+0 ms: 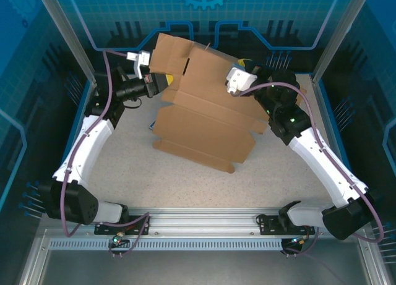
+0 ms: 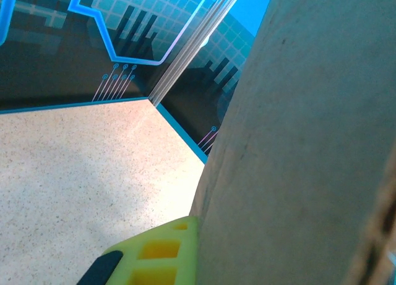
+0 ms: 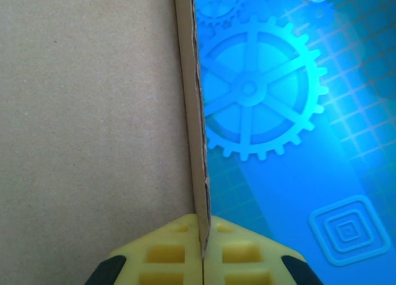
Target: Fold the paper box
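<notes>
Box: brown cardboard sheet, sitting mid-table and a touch toward the far side. The near part lies flat on the speckled table, and the far panels are tipped up off it (creases and cut tabs plain to see).

Left gripper: there it is, right at the left edge of the raised panel, jaws clamped on the cardboard.

Left wrist view: one yellow finger sits low in the picture, pressed flush against the box. The box rises like a wall across the right half, and the second finger is hidden behind it. The table runs off to the left.

Right gripper: over on the far right side of the raised part, pinched tight on the box's edge.

Right wrist view: a clean look at the right gripper. Both yellow fingers meet on the thin cardboard edge, and the sheet runs straight up from between them. The panel's face spreads to the left, with the blue gear backdrop to the right.

Box against grippers: the raised far part hangs between the two, one grip on each side. The flat near part lies well apart from both, closer to the arm bases.

Tilt: the lifted panels lean, neither flat nor fully upright.
</notes>
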### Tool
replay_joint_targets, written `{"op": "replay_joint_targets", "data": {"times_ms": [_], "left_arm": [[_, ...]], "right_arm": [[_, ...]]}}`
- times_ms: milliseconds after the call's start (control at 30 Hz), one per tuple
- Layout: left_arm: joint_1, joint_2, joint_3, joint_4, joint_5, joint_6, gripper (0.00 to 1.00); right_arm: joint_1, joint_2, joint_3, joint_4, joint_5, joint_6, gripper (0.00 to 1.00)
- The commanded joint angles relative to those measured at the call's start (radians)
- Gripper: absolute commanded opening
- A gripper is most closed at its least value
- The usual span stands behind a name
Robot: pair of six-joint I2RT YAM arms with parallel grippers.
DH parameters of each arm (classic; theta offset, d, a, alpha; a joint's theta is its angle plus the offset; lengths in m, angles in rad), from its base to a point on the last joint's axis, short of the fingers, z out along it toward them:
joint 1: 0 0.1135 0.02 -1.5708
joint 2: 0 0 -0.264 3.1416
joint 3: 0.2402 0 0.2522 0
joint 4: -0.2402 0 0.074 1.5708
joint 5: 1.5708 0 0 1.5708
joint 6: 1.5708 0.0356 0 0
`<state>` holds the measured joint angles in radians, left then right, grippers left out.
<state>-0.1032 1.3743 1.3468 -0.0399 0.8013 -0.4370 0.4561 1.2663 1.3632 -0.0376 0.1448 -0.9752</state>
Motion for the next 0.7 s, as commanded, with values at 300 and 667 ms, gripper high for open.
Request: {"op": "replay_joint_targets", "data": {"times_ms": [300, 667], "left_arm": [[-0.015, 0.010, -0.034, 0.139, -0.028, 0.007, 0.00], [-0.014, 0.120, -0.045, 0.145, -0.100, 0.023, 0.21]], "right_arm": [[-0.181, 0.131, 0.261, -0.716, -0.311, 0.384, 0.00], [-0.309, 0.189, 0.244, -0.728, -0.372, 0.527, 0.00]]}}
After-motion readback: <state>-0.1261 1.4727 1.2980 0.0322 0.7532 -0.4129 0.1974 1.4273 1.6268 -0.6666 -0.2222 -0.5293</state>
